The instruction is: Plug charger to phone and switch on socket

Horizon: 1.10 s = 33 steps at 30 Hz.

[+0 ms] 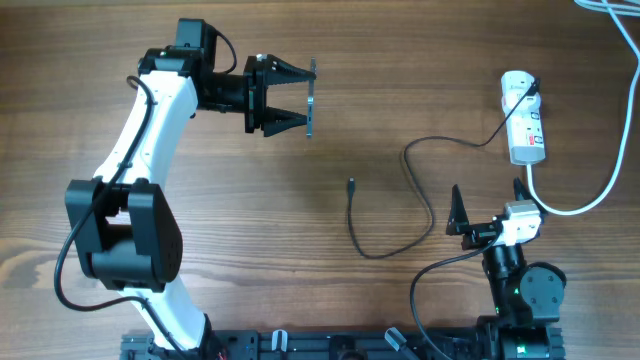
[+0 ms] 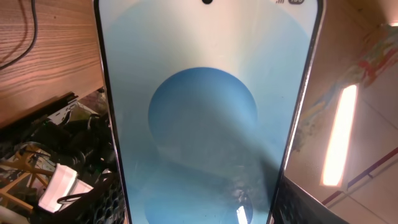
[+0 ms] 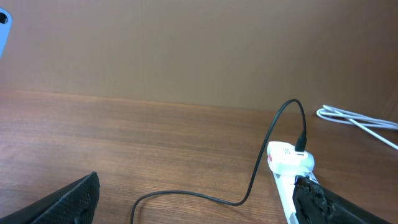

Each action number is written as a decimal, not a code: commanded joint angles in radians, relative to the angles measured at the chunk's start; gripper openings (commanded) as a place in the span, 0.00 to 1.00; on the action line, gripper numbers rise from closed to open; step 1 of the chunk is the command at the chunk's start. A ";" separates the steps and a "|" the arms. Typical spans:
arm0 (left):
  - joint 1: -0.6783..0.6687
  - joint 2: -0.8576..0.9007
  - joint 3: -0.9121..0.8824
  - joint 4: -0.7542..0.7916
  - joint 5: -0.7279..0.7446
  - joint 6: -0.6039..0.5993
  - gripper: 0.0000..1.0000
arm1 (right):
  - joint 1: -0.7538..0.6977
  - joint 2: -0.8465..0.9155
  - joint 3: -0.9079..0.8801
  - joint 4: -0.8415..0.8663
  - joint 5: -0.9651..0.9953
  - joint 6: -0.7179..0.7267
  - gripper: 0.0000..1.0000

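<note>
Evenly lit wood counter [image 1: 400, 80], soft faint shadows, sharp from overhead.
The glowing phone [image 2: 205, 124] fills the left wrist view; a strip light [image 2: 339, 134] glares beside it. Right claw [image 3: 199, 205] fingertips [image 3: 71, 199] are dark and blurred.

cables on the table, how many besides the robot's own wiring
2. The thin black charger runs from the socket to mid-table; the thick white cord loops along the right edge. None seems hidden.

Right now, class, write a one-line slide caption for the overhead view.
Left gripper holds the phone on edge; the charger lies loose on the table, right gripper open near the socket.
</note>
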 commanded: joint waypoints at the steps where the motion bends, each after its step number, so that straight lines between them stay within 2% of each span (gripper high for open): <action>1: 0.000 -0.035 0.027 0.000 0.053 -0.002 0.62 | 0.004 -0.007 -0.001 0.002 0.013 0.004 1.00; 19: 0.000 -0.035 0.027 0.000 0.053 -0.002 0.62 | 0.004 -0.007 -0.001 0.002 0.013 0.004 1.00; 23: 0.000 -0.035 0.027 0.000 0.053 -0.002 0.62 | 0.004 -0.007 -0.001 0.015 -0.097 0.018 1.00; 26: 0.000 -0.035 0.027 0.000 0.053 -0.002 0.63 | 0.004 -0.007 -0.001 0.027 -0.227 0.148 1.00; 29: 0.000 -0.035 0.027 0.000 0.053 -0.002 0.62 | 0.004 -0.007 -0.001 0.032 -0.338 0.410 1.00; 33: 0.000 -0.035 0.027 0.000 0.053 -0.002 0.62 | 0.004 -0.007 -0.001 0.033 -0.353 0.882 1.00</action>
